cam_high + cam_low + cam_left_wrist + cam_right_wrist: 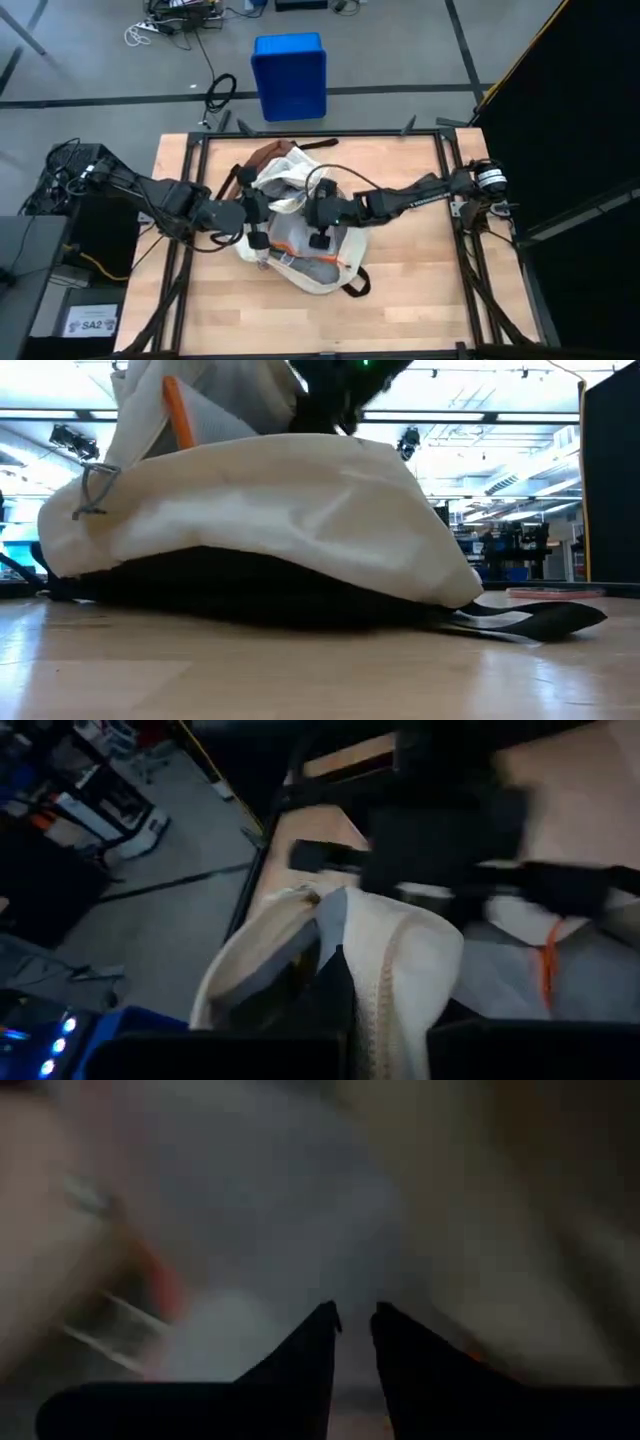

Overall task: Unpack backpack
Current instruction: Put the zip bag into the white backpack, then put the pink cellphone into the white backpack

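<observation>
Right pincer (320, 240) reaches down into backpack (290, 190).

One camera hangs overhead looking straight down on the wooden table (420, 290), another sits at tabletop height, close against the cream-white fabric backpack (300, 520) both share, while each wrist camera peers forward, nearly touching that same fabric.

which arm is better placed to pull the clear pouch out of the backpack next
Probably the right. Its pincer sits over the clear orange-edged pouch at the backpack opening, fingers slightly apart in its wrist view. The left pincer is at the bag's edge, holding fabric.
</observation>
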`<act>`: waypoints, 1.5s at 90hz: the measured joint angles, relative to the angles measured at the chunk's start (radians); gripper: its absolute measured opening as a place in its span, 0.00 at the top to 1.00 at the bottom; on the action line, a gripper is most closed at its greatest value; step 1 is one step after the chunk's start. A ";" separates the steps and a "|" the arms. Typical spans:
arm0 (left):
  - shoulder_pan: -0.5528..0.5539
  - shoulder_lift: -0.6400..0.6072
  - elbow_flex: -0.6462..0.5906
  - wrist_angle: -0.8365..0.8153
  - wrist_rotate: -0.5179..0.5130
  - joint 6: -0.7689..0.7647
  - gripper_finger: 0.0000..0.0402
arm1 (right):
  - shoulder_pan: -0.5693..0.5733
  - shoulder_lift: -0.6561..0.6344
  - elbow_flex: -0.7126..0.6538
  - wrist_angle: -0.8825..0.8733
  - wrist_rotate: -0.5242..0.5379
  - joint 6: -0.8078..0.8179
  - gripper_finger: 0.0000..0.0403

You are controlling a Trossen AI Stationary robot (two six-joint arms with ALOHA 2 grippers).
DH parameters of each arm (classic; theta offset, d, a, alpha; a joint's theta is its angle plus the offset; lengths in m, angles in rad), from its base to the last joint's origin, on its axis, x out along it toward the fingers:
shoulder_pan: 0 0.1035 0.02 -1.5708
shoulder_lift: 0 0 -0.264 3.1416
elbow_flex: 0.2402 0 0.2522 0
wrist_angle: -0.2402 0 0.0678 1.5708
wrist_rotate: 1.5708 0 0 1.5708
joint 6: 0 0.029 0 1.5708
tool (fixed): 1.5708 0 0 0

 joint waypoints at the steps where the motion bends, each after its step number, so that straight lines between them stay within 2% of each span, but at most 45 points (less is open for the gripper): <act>1: 0.000 0.000 0.002 0.007 0.000 0.007 1.00 | 0.004 0.000 0.000 0.010 -0.006 -0.001 0.89; 14: 0.001 0.000 0.033 0.108 -0.005 0.102 1.00 | 0.026 0.000 0.001 0.103 -0.057 -0.033 0.91; 57: -0.001 0.003 0.126 0.244 0.112 0.242 1.00 | -0.086 0.002 0.002 0.064 -0.058 0.029 0.92; 69: -0.002 0.002 0.129 0.124 0.119 0.177 1.00 | -0.092 -0.022 0.001 -0.070 -0.051 0.032 0.92; 84: -0.003 0.002 0.129 -0.104 0.099 0.018 1.00 | -0.030 -0.163 0.003 -0.246 0.026 0.079 0.96; 91: -0.009 0.002 0.127 -0.184 0.094 -0.053 1.00 | 0.006 -0.226 0.003 -0.386 0.093 0.144 0.97; 100: -0.014 0.000 0.059 -0.193 0.091 -0.093 1.00 | 0.035 -0.301 0.003 -0.604 0.159 0.292 0.97; 109: -0.014 0.001 -0.037 -0.135 0.093 -0.099 1.00 | 0.030 -0.317 0.004 -0.873 0.162 0.475 0.93; 118: -0.014 -0.003 -0.131 -0.044 0.105 -0.090 1.00 | 0.013 -0.295 -0.040 -1.071 0.138 0.626 0.84; 135: -0.020 -0.013 -0.202 0.048 0.127 -0.103 1.00 | -0.094 -0.291 -0.247 -1.079 -0.033 0.715 0.60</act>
